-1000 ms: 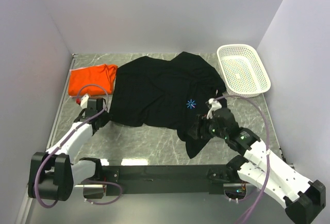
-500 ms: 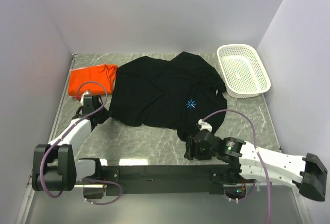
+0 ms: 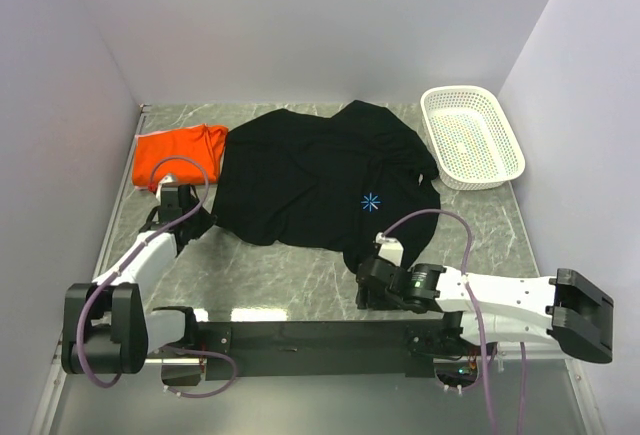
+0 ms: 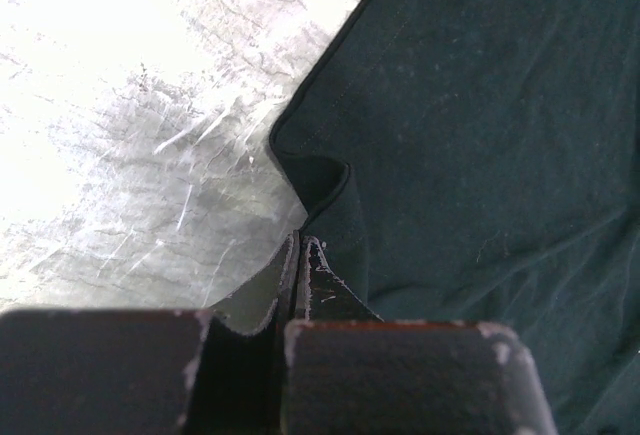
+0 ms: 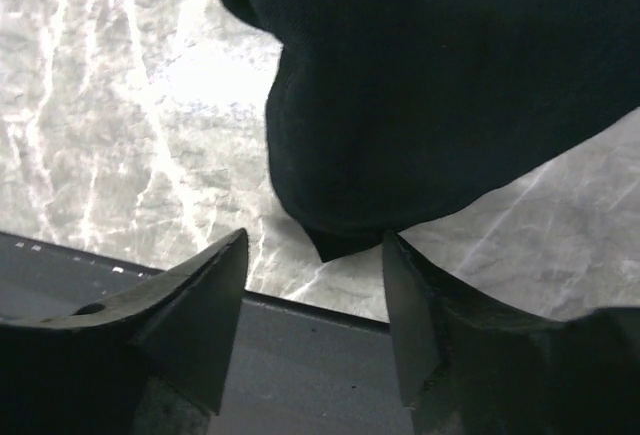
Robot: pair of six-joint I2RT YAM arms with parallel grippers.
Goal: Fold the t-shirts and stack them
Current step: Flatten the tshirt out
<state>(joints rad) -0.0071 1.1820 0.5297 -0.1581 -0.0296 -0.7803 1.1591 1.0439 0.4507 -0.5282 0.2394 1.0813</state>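
The black t-shirt (image 3: 300, 175) lies spread across the middle of the table, with its light-blue starburst (image 3: 371, 202) facing up. The orange t-shirt (image 3: 176, 153) lies bunched at the back left. My left gripper (image 3: 197, 225) is at the black shirt's left edge. In the left wrist view it (image 4: 300, 242) is shut, pinching a small fold of the hem (image 4: 325, 180). My right gripper (image 3: 364, 296) is at the shirt's near corner, low over the table. In the right wrist view it (image 5: 315, 240) is open, with the corner tip (image 5: 335, 240) between its fingers.
A white mesh basket (image 3: 472, 135) stands at the back right. The black base rail (image 3: 320, 335) runs along the near edge, just in front of the right gripper (image 5: 300, 355). Walls close in the left, back and right sides. Bare marble (image 3: 280, 270) shows near the front.
My right arm has swung from the shirt's right side down and left to its near corner, at the front edge. My left gripper has shifted slightly at the shirt's left edge.
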